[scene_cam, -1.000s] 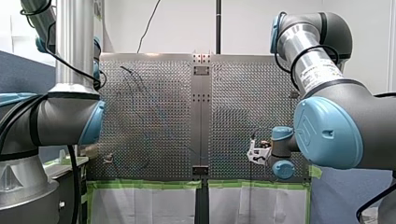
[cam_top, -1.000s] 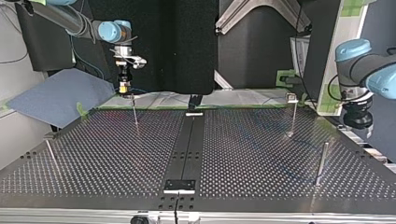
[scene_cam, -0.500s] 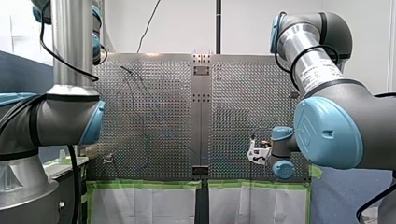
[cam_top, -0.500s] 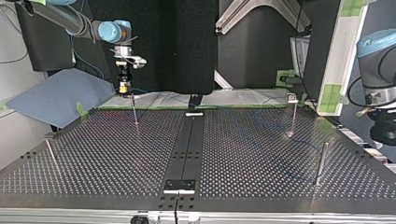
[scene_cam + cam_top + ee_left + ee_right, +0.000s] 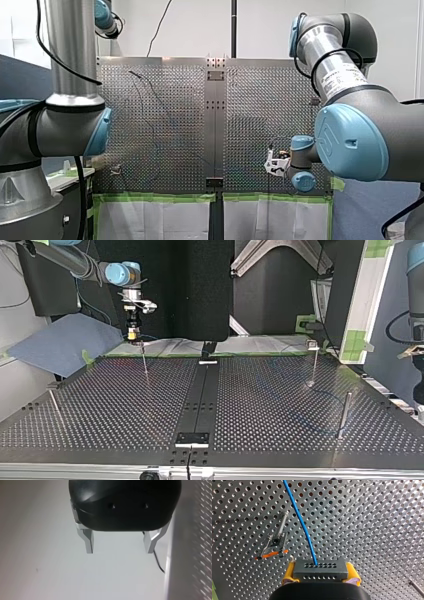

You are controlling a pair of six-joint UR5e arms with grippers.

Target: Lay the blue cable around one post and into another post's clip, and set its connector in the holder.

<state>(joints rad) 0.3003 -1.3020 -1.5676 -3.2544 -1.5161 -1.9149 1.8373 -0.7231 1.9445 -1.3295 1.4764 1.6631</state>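
Grey multi-hole connector point(image 5: 321, 567) pinched between right gripper point(image 5: 321, 574) yellow pads point(image 5: 290, 572), long axis across jaws. Thin blue cable point(image 5: 301, 522) runs straight ahead from it over perforated table point(image 5: 374, 530), near clip post point(image 5: 277, 538). Left gripper point(image 5: 120, 543) spread, empty.

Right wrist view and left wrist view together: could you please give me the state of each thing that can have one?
Right gripper: shut on the connector.
Left gripper: open, nothing between its fingers.
Connector: held between yellow pads.
Blue cable: joined to the connector, passing beside the clip, not in it.
Clip: empty, on its post.
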